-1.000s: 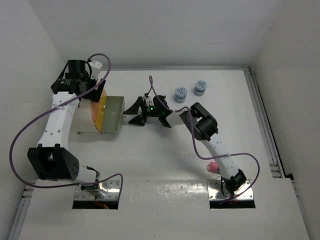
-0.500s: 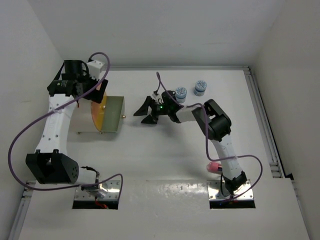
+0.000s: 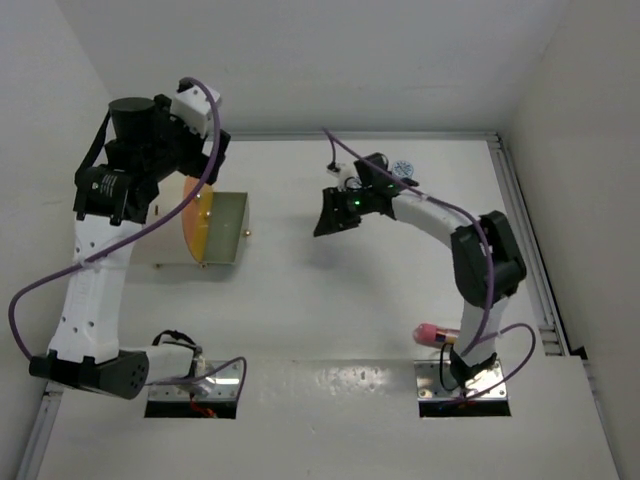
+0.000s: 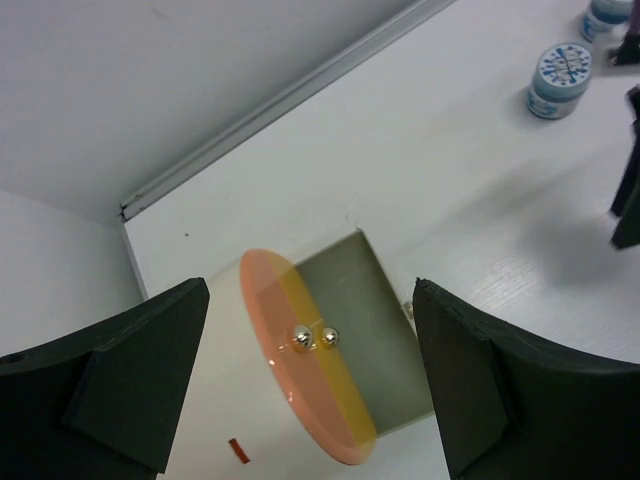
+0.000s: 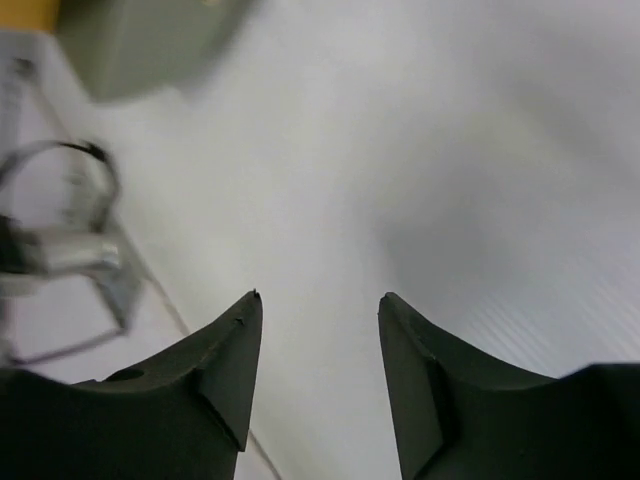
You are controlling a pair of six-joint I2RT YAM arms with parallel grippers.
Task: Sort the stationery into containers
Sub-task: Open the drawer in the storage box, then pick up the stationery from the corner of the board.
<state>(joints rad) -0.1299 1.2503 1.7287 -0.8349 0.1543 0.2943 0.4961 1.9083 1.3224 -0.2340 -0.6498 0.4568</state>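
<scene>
The cream drum [image 3: 165,245] lies on its side at the left, its orange round face [image 3: 196,225] towards the middle, with an olive box-shaped drawer [image 3: 227,228] sticking out. In the left wrist view the orange face [image 4: 285,375] bears two small silver knobs [image 4: 313,338]. My left gripper [image 4: 312,375] is open and empty, high above the drum. My right gripper [image 3: 335,212] is open and empty over bare table. One blue-and-white piece [image 3: 403,168] shows behind the right arm; both show in the left wrist view [image 4: 560,80]. The pink-and-tan cylinder [image 3: 435,334] lies near the right base. No pens are in view.
White walls close the table on the left, back and right, with a metal rail [image 3: 525,240] along the right side. A purple cable [image 3: 335,155] loops over the right wrist. The right wrist view shows the drawer's corner [image 5: 150,40] and the left arm's mount [image 5: 60,250].
My left arm has lifted up and away from the drum. My right gripper has drawn back to the right, away from the drawer, and its arm now covers one blue-and-white piece.
</scene>
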